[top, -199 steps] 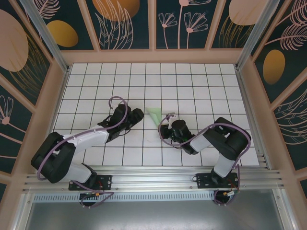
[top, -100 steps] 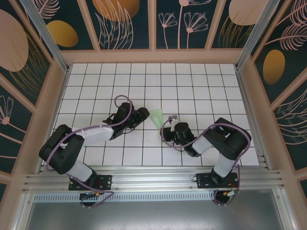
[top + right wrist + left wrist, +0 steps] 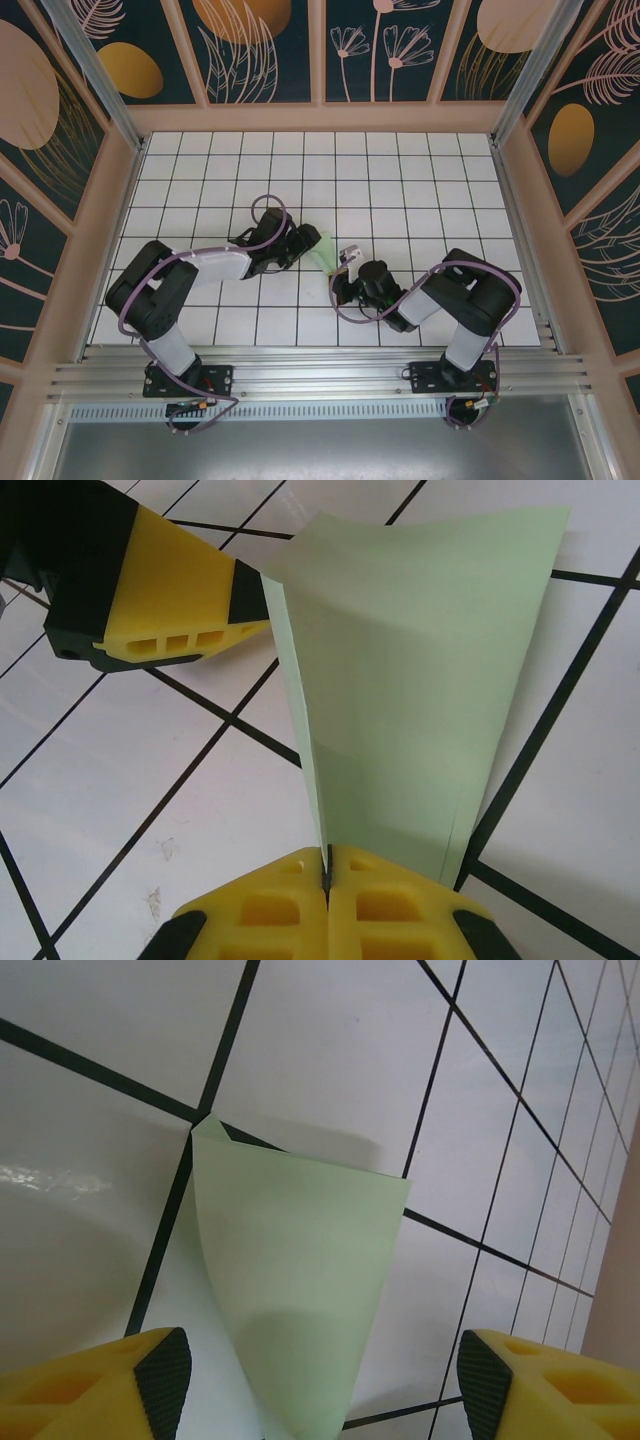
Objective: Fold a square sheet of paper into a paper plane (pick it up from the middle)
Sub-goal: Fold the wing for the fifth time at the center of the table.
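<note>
The pale green sheet, folded into a narrow pointed paper plane (image 3: 325,250), stands on edge at mid-table. My right gripper (image 3: 327,875) is shut on its narrow end, and the two layers of the paper plane (image 3: 420,680) fan out beyond the yellow fingers. My left gripper (image 3: 305,243) sits just left of the paper. In the left wrist view the paper plane (image 3: 300,1280) rises between the open left gripper (image 3: 325,1385), clear of both pads (image 3: 165,1380). One left finger (image 3: 180,590) shows beside the paper's upper left edge.
The table (image 3: 400,180) is white tiles with black grid lines. Wooden frame walls (image 3: 320,118) close in the back and sides. An aluminium rail (image 3: 320,375) with both arm bases runs along the near edge.
My left arm has swung right until its fingers straddle the paper, with its jaws spreading wider. My right gripper stayed shut on the paper and shifted slightly toward the near edge.
</note>
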